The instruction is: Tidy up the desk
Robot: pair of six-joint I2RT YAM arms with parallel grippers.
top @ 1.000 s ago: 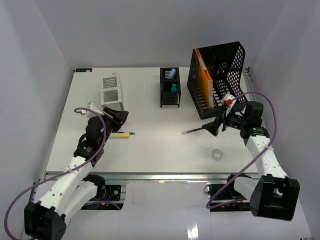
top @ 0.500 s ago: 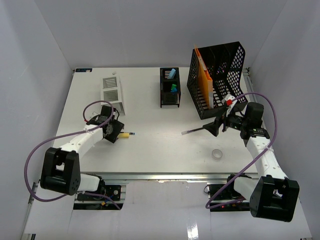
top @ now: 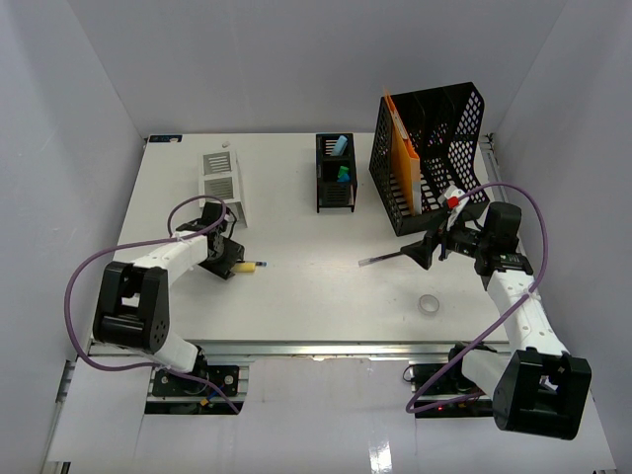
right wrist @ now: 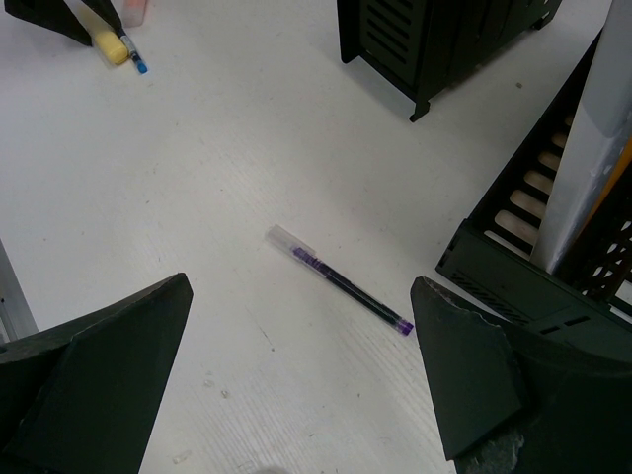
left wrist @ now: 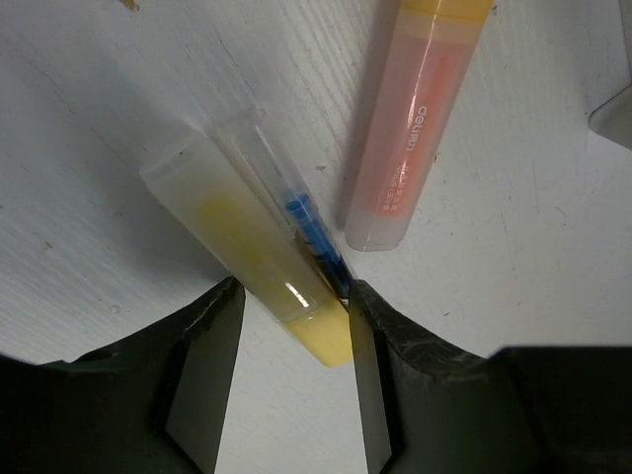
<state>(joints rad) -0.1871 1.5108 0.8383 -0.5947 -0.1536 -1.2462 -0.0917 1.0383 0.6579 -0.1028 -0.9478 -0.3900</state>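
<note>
Left wrist: yellow highlighter (left wrist: 237, 237), orange highlighter (left wrist: 420, 128), blue pen (left wrist: 306, 222), one each, on desk (left wrist: 99, 99)

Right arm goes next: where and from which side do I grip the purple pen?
Mid-barrel, from straight above, jaws across its length: the purple pen lies flat on bare desk, both long sides clear. Stay off the tip, near the magazine rack.

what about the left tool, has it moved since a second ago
yes, the left tool has come toward the front, away from the white drawer box, down onto the yellow highlighter
</note>
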